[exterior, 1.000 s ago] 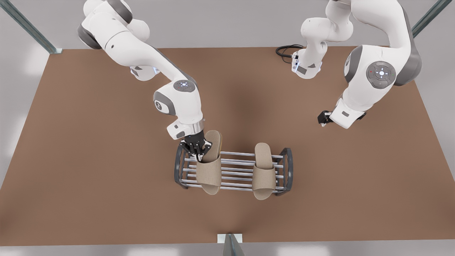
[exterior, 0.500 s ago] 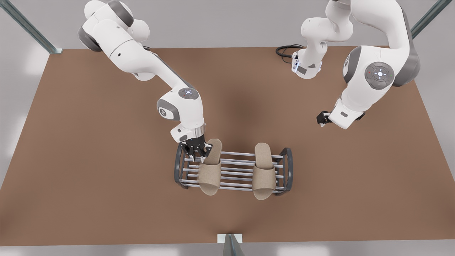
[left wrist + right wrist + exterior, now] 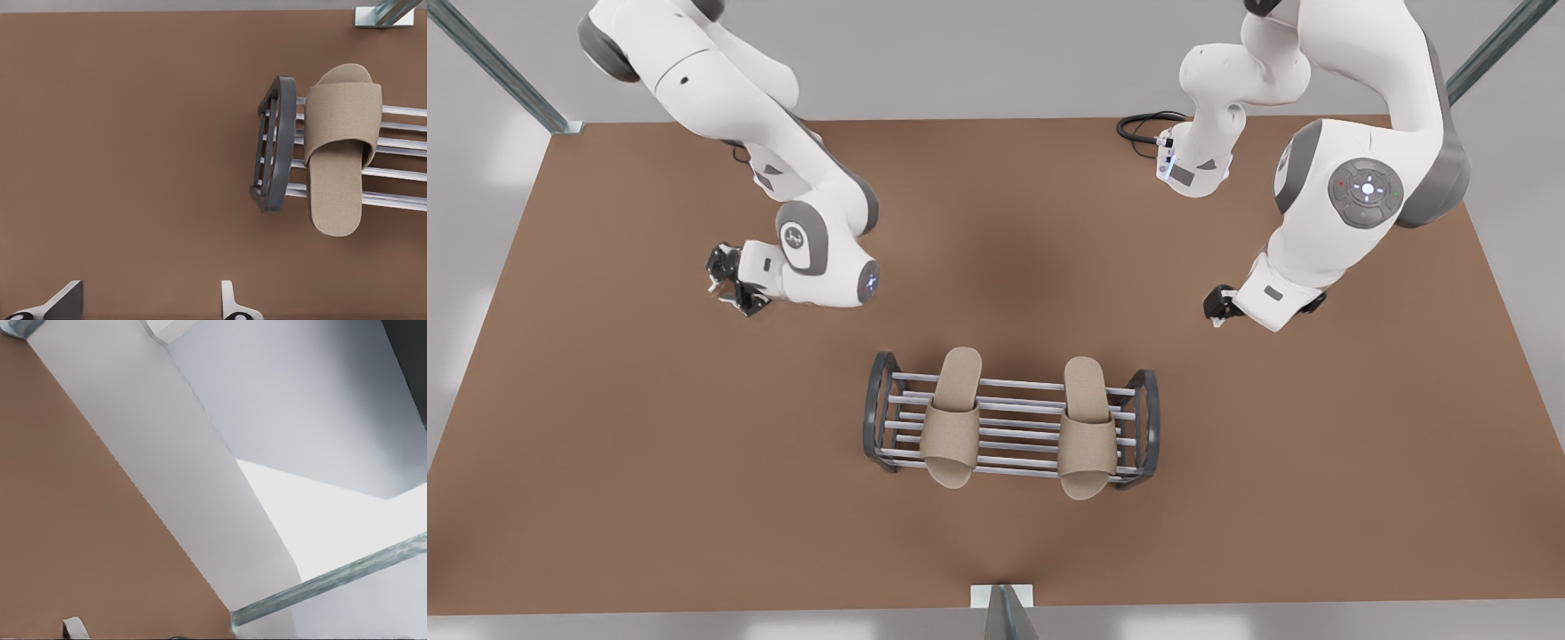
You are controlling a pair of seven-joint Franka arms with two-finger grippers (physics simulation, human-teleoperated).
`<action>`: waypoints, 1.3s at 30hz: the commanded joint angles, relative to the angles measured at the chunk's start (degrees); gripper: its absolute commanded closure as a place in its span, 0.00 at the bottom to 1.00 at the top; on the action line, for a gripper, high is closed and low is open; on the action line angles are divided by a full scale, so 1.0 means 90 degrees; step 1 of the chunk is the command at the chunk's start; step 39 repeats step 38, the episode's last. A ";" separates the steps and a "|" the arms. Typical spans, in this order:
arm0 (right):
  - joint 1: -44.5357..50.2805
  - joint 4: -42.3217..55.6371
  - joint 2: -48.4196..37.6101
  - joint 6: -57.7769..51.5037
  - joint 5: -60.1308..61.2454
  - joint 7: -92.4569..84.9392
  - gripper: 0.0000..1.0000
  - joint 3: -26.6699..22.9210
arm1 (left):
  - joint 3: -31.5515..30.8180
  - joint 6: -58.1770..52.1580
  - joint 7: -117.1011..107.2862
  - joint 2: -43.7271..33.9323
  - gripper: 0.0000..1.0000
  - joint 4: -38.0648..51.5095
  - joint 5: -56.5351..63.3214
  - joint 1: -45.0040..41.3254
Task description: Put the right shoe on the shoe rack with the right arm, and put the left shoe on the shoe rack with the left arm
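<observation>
The shoe rack stands on the brown table with two beige slippers lying across its bars. The left shoe lies near the end at the front view's left, the right shoe near the other end. My left gripper hovers open well away from the rack, toward the front view's left. Its wrist view looks down on the rack's dark end frame and the left shoe. My right gripper waits open off toward the front view's right, with one fingertip showing over bare table.
A black cable coils by the right arm's base at the table's far edge. Metal frame posts stand at the far corners, and a bracket sits at the near edge. Brown tabletop surrounds the rack.
My left gripper let go of the left shoe, which settled flat on the rack, then pulled away toward the front view's left. The right arm shifted only slightly.
</observation>
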 commanded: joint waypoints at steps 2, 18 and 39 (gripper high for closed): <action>-0.0460 -0.0073 -0.0063 0.9964 0.1043 -0.0305 0.00 0.0514 | -0.0003 -0.0019 0.0000 0.0004 0.00 -0.0003 0.0003 -0.0001; -0.3075 0.0962 0.0112 0.7250 0.2878 -0.4562 0.00 0.1548 | -0.0003 -0.0010 -0.0009 0.0063 0.00 -0.0072 0.0013 -0.0001; 0.2811 0.1109 -0.1860 0.6360 0.6726 -0.9680 0.00 -0.6059 | -0.0179 0.0440 -0.0019 0.0668 0.00 0.0290 0.0042 -0.0001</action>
